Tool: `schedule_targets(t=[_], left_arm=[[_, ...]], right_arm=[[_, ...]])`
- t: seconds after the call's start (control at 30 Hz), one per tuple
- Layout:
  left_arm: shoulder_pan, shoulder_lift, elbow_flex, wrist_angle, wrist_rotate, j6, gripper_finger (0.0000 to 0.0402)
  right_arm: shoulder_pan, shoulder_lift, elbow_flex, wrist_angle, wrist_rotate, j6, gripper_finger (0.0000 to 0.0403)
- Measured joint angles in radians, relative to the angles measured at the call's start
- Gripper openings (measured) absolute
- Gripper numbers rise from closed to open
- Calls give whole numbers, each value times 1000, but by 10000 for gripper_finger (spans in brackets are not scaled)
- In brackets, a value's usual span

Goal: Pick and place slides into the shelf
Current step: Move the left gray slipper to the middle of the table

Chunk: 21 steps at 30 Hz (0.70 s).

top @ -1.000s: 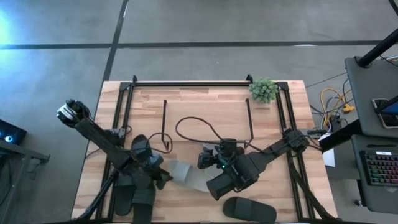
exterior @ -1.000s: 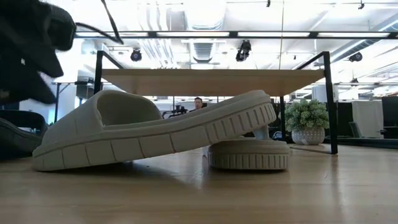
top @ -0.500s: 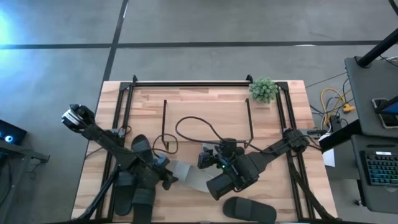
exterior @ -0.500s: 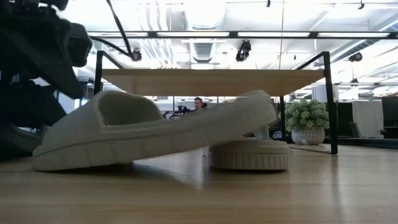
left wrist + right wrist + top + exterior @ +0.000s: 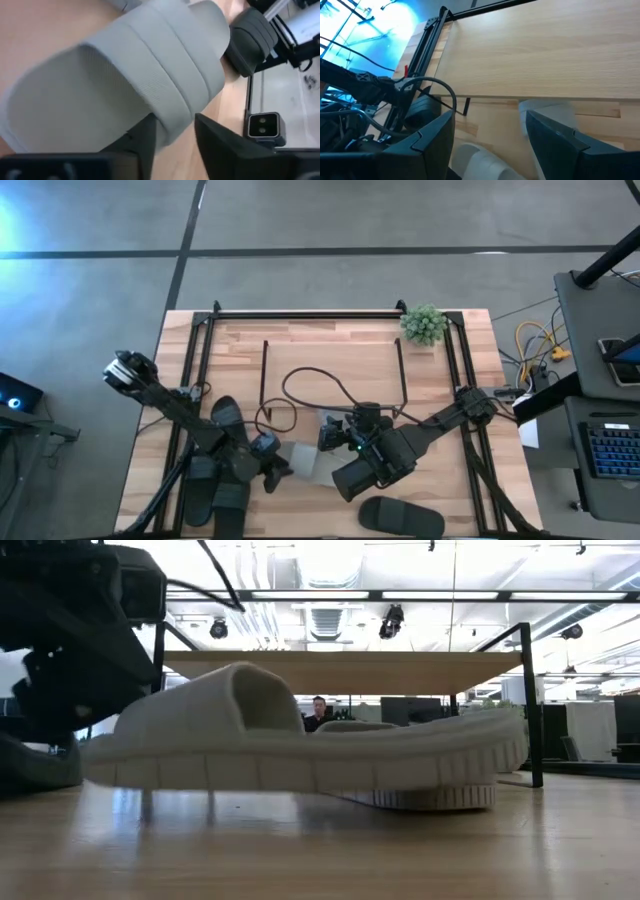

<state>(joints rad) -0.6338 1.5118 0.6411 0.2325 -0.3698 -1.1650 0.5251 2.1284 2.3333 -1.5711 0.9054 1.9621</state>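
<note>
My left gripper is shut on a light grey slide, which hangs level just above the table near its front middle. It also shows in the left wrist view. A second grey slide lies flat on the table below its heel end. My right gripper is open and empty, hovering just right of the grey slides; its wrist view shows them below it. The shelf, a light wooden board on black wire legs, stands behind them at the table's middle. My left gripper pinches the grey slide's wide strap at its side edge between its two fingers. The fingers come from the table's left. The slide is level and sole down, its toe end clear of the table. I cannot tell whether its heel end touches the second grey slide.
Three black slides lie near the left arm, and another lies at the front right. A small potted plant stands at the far right. A black cable loops over the shelf.
My left gripper has moved toward the table's right and taken the grey slide along. The slide, which lay tilted with its heel end on the second grey slide, is now lifted level and has shifted right.
</note>
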Motion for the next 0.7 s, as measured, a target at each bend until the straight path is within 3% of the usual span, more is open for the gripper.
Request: schedule_targets(t=[0.2, 0.33, 0.5, 0.7], left_arm=[[-3, -48, 0, -8, 50, 58, 10], [-17, -106, 2, -118, 75, 49, 3], [-13, -173, 36, -371, 126, 48, 1], [6, -191, 40, -408, 147, 47, 4]], right_arm=[[0, 0, -2, 0, 0, 0, 235], [1, 0, -2, 0, 1, 0, 235], [0, 0, -2, 0, 1, 6, 235], [0, 0, -2, 0, 3, 27, 235]])
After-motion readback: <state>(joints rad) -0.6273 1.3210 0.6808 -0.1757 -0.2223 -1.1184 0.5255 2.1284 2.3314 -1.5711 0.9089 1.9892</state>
